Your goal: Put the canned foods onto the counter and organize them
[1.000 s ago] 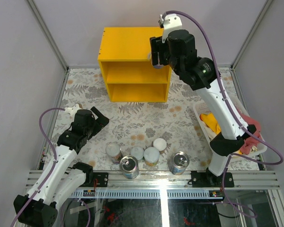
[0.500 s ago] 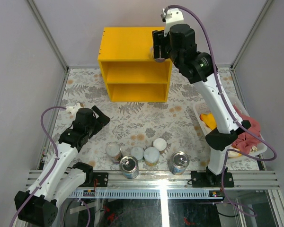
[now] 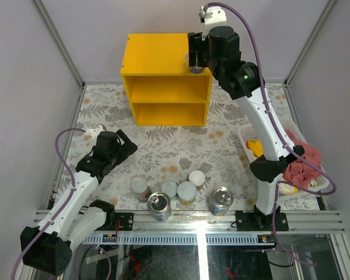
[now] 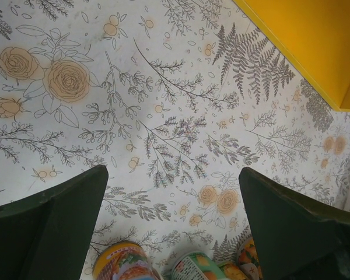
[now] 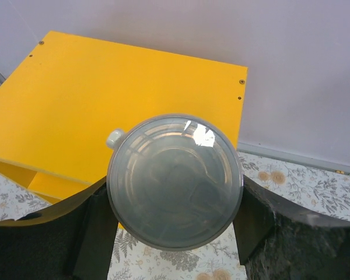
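The yellow counter (image 3: 154,53) stands at the back of the table. My right gripper (image 3: 195,58) is shut on a can with a grey see-through lid (image 5: 175,181), held above the counter's top (image 5: 105,99) near its right front corner. Several cans stand in a cluster near the front edge: small white-lidded ones (image 3: 140,186) (image 3: 197,177) and two blue tins (image 3: 159,206) (image 3: 220,200). My left gripper (image 3: 125,147) hangs open over the floral cloth, up and left of that cluster. In the left wrist view the cans' labelled sides show at the bottom, between the open fingers (image 4: 172,175).
A white basket (image 3: 249,156) with red and yellow cloth (image 3: 303,166) sits at the right edge beside the right arm. A metal rail (image 3: 192,219) runs along the near edge. Grey walls close in the back and sides.
The right arm has carried its can back, from the counter's front right edge to over its top. The left gripper has shifted slightly right.
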